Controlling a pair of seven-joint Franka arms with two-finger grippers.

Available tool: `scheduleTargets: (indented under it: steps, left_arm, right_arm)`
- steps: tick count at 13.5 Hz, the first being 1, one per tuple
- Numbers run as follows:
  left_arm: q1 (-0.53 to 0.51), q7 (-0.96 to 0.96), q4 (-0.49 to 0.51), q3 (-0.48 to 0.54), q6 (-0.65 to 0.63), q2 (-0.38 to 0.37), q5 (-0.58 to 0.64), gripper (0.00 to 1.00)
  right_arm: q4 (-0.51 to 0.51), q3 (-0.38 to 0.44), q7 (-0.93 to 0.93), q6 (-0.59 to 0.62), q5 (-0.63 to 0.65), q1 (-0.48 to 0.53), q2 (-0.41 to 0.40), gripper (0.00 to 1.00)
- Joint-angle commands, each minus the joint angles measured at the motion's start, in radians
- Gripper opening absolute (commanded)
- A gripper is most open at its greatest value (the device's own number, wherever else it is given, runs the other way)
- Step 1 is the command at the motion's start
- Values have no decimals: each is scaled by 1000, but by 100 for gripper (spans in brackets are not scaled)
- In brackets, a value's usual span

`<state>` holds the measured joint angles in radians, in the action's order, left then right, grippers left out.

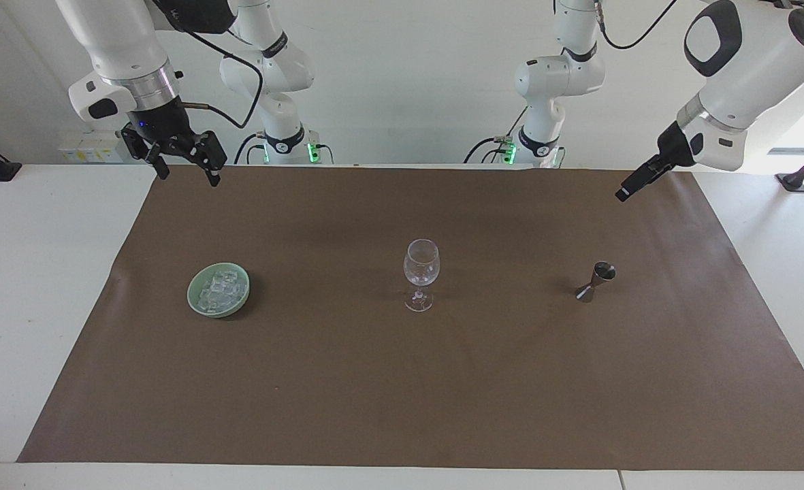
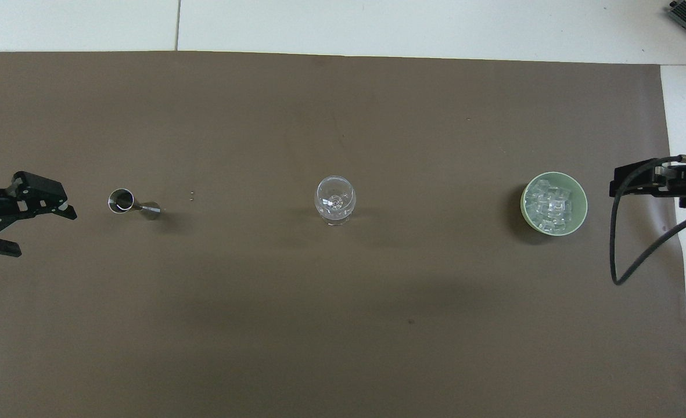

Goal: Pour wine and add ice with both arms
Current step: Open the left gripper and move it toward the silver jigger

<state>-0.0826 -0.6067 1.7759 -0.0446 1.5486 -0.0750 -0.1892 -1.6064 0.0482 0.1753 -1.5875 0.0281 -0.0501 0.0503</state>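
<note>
An empty clear wine glass point(image 1: 421, 269) point(image 2: 335, 200) stands mid-mat. The ice point(image 1: 219, 286) point(image 2: 553, 204) fills a pale green bowl point(image 1: 194, 299) point(image 2: 524, 200) toward the right arm's end. A steel jigger point(image 1: 596, 281) point(image 2: 133, 203) stands toward the left arm's end; no wine shows. My left gripper point(image 1: 621, 196) point(image 2: 45, 233) hangs open over the mat's edge beside the jigger, turned edge-on in the facing view. High over the mat's edge by the bowl's end, my right gripper point(image 1: 189, 178) point(image 2: 614, 187) is open and holds nothing.
A brown paper mat point(image 1: 402, 395) covers most of the white table point(image 1: 34, 272). Two tiny specks point(image 2: 192, 198) lie between jigger and glass. A black cable point(image 2: 616, 255) loops down from the right wrist.
</note>
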Motion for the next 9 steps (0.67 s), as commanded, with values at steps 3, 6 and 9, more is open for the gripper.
scheduleTargets:
  steps: [3,6,9]
  left_arm:
    - [-78,-247,138,-6,117,-22,-169,100]
    - [-121,-355,194,-6,189,-22,-266,100]
    - [-175,-426,252,-6,263,-25,-363,100]
  right_arm:
    - [-20,4,-25,6,4,-2,19,100]
    - [-20,4,-26,6,4,-2,19,100]
    - [-20,4,-26,6,4,-2,19,100]
